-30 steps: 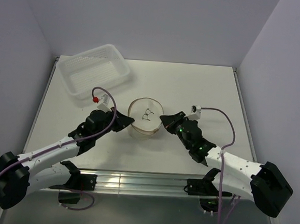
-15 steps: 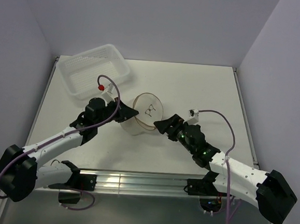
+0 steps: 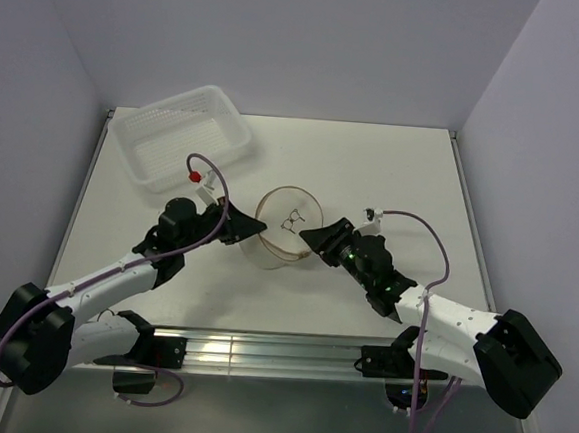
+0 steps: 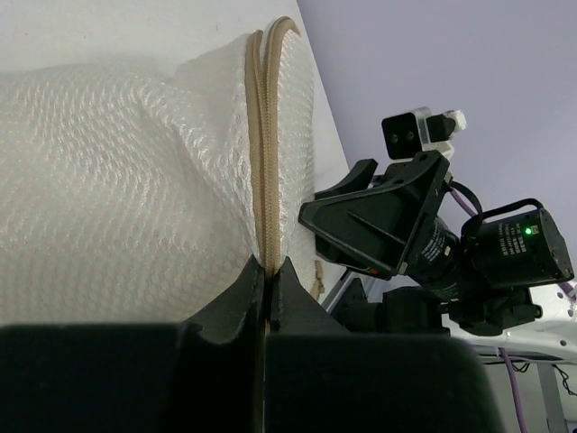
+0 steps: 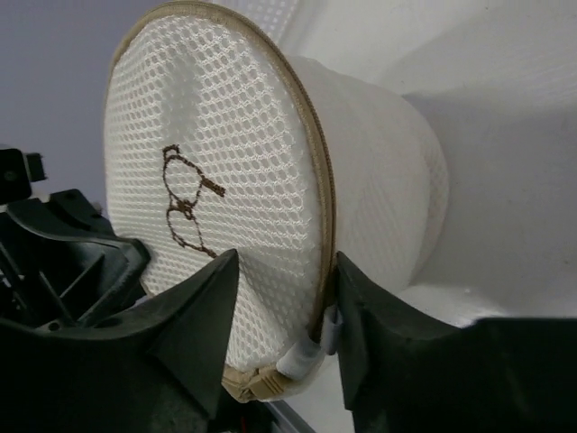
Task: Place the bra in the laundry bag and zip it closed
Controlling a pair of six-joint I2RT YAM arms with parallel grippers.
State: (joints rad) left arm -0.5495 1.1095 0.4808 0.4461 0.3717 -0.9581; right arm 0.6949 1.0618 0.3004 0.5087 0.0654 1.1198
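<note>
The laundry bag (image 3: 280, 238), a white mesh cylinder with a tan zipper rim, stands mid-table with its icon disc (image 3: 291, 220) facing up. My left gripper (image 3: 259, 227) is at the bag's left side. In the left wrist view it (image 4: 269, 267) is shut on the zipper rim (image 4: 267, 135). My right gripper (image 3: 306, 241) is at the bag's right side. In the right wrist view it (image 5: 284, 271) is open, its fingers either side of the disc's edge (image 5: 323, 207), with a white pull tab (image 5: 306, 357) low between them. The bra is hidden.
A white perforated plastic basket (image 3: 181, 134) sits at the back left of the table. The table's front rail (image 3: 259, 353) runs between the two arm bases. Grey walls close in the table on three sides.
The right gripper opened and stayed at the bag, shifting a little lower, with its fingers round the disc's edge. The left gripper stayed shut on the rim and the bag shifted slightly.
</note>
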